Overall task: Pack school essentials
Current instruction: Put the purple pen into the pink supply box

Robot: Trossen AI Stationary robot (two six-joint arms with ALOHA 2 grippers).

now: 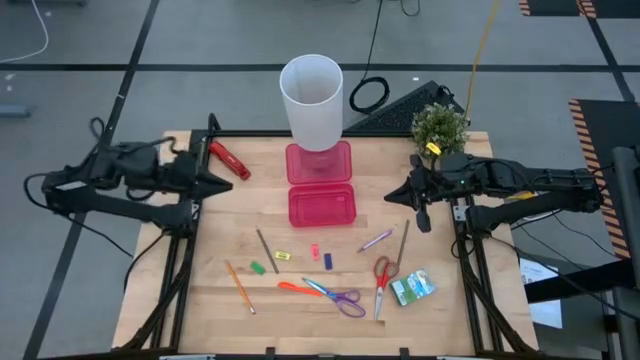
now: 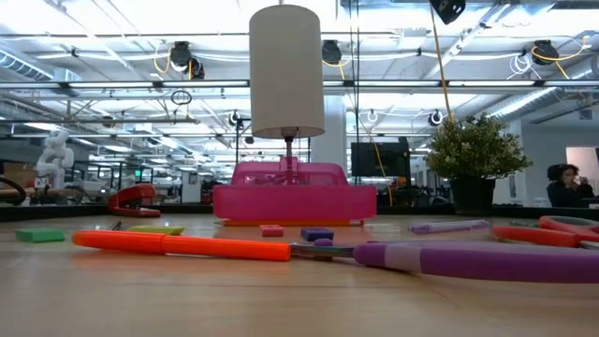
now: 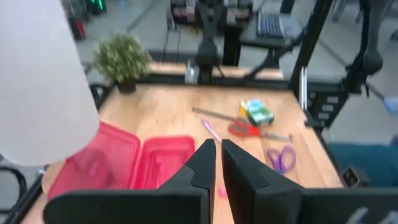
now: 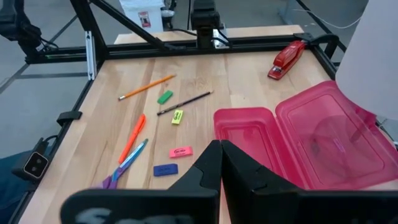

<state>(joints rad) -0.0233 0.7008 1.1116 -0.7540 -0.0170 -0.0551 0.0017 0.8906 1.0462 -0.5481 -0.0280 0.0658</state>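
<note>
Both pincers closed, empty: left pincer (image 1: 228, 183), right pincer (image 1: 391, 193) flanking open pink case (image 1: 322, 205); scissors (image 1: 383, 275), pencils (image 1: 239, 286) loose on tabletop (image 1: 470, 310).

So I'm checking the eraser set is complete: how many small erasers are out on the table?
4, in a loose row in front of the pink case: green eraser, yellow eraser, pink eraser, blue eraser. None looks hidden.
</note>
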